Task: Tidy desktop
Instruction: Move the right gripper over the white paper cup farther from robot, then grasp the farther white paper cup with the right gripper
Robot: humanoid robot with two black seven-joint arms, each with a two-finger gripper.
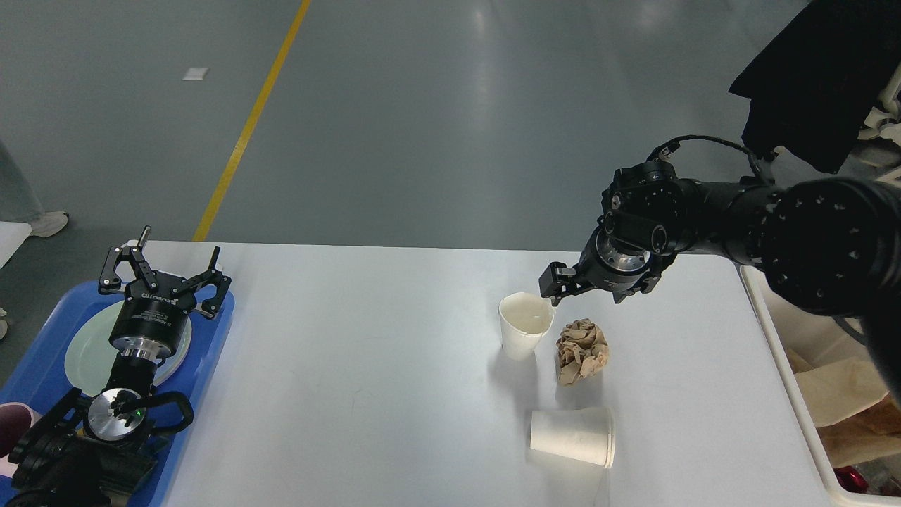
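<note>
The large white smooth table (352, 366) with rounded corners filled much of the lower half of the head view, and three pieces of rubbish lay together on its right half: an upright white paper cup (524, 325), a crumpled ball of brown paper (581, 351) just beside it on the right, and a second white paper cup lying on its side (572, 436) nearer to the robot. They seemed to be placed there as the things to be cleared, because a cream rectangular bin (788, 394) stood against the right edge of the table and already held some brown paper. The right hand (563, 282) hovered just behind the rim of the upright cup, probably because this cup was the nearest thing to reach. One dark finger came down close to the rim, and the hand was open, though its fingers were seen dark and from the side; nothing appeared to be held in it. The left hand (163, 271) rested far away, above a blue plastic tray (211, 352) at the left edge, over a pale round plate (84, 352). Its fingers were spread apart and empty, so I judged it was waiting. The task looked still at an early stage, as all three things remained on the table.
</note>
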